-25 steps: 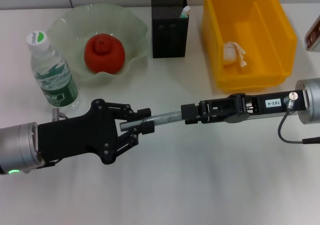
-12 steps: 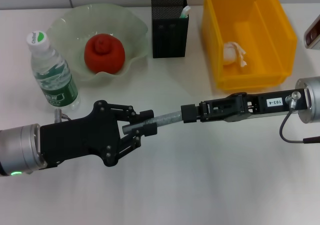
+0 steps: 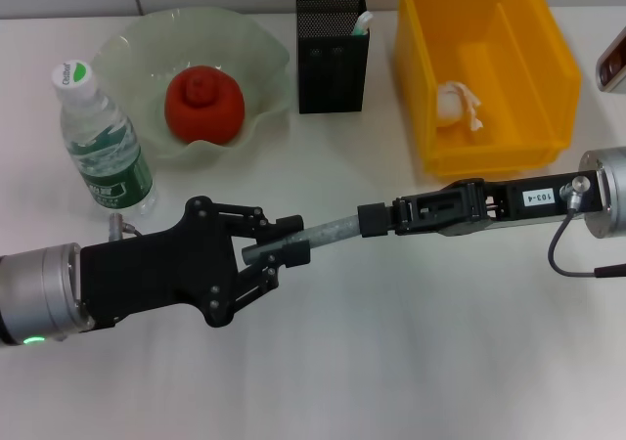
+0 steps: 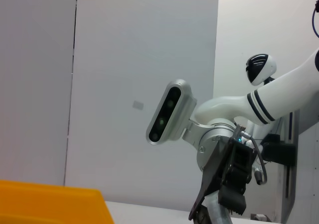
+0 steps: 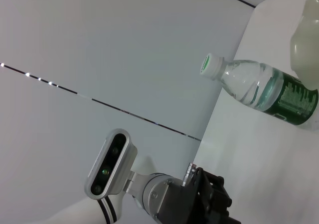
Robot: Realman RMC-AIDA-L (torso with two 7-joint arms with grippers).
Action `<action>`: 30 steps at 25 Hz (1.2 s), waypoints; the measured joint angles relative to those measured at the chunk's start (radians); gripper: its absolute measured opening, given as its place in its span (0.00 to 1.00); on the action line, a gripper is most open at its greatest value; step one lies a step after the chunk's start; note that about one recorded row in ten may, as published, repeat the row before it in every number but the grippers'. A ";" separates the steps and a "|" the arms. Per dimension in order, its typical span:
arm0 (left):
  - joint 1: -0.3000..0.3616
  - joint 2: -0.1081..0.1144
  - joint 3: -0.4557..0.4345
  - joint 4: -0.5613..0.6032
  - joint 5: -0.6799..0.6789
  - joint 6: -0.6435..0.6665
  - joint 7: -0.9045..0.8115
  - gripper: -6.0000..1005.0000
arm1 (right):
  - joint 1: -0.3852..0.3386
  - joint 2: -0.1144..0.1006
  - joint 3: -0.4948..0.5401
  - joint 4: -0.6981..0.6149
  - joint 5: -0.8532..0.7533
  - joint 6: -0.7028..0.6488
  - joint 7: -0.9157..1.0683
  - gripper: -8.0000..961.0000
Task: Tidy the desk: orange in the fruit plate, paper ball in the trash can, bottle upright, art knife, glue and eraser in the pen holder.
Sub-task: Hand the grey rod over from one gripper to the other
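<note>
A grey rod-shaped art knife (image 3: 331, 230) hangs level above the table between both grippers. My right gripper (image 3: 377, 220) is closing on its right end. My left gripper (image 3: 291, 241) has its jaws closed on the left end, holding it. The orange (image 3: 203, 103) lies in the green glass fruit plate (image 3: 259, 54). The bottle (image 3: 103, 142) stands upright at the left and also shows in the right wrist view (image 5: 259, 87). The paper ball (image 3: 458, 105) lies in the yellow bin (image 3: 421, 88). The black mesh pen holder (image 3: 333, 64) holds a green-and-white item (image 3: 362, 22).
The table's front half in front of both arms is bare white. A dark device (image 3: 611, 64) sits at the right edge. The left wrist view shows the right arm's gripper (image 4: 230, 181) and the bin's rim (image 4: 50, 204).
My left gripper has moved a little right with the art knife, so less of the rod shows between the grippers. The right gripper has barely moved.
</note>
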 joint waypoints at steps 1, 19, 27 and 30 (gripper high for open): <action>-0.001 0.000 0.000 -0.002 0.000 0.000 0.001 0.21 | 0.000 0.000 -0.001 0.000 0.000 0.000 0.000 0.38; -0.010 0.000 0.009 -0.003 -0.001 -0.002 0.002 0.21 | 0.001 -0.003 -0.009 -0.001 0.000 0.008 0.000 0.17; -0.012 -0.001 0.010 -0.003 -0.002 0.004 0.004 0.21 | 0.001 -0.001 -0.009 -0.001 0.000 0.010 0.000 0.17; -0.012 -0.001 0.011 -0.004 0.000 0.013 0.022 0.21 | 0.001 0.000 -0.009 -0.001 0.000 0.010 -0.001 0.17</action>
